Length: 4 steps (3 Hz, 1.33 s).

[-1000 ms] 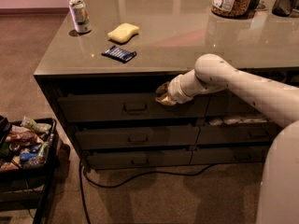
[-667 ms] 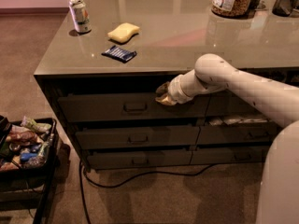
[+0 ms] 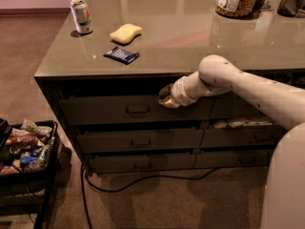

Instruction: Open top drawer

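plainly the gripper (image 3: 167, 97) sits against the upper edge of the top drawer (image 3: 95, 111), just beside its loop handle (image 3: 137, 109) rather than on it; whether it is clenched or released cannot be told; the drawer, directly under the countertop (image 3: 190, 37), looks shut; a pull from here could slip off the lip, since the handle lies outside the gripper's reach; against the earlier frames nothing appears to have moved.
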{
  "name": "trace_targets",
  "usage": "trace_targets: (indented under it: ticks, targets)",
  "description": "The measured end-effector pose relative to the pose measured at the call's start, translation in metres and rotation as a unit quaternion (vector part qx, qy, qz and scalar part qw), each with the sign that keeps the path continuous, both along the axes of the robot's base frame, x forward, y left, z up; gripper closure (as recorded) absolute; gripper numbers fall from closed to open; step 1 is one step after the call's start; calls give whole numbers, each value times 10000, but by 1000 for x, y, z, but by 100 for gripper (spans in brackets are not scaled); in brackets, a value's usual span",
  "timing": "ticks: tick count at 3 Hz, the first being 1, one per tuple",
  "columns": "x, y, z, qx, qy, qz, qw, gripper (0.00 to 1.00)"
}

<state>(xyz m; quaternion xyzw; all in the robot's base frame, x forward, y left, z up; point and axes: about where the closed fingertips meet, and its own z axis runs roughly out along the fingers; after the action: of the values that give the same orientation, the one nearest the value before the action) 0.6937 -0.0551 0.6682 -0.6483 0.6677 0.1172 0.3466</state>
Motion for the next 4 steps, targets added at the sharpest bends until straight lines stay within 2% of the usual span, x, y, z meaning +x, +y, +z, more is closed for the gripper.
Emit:
trace_targets:
  ticks: [4]
  targets:
    - [0, 0, 1, -7, 39, -4, 10000, 100]
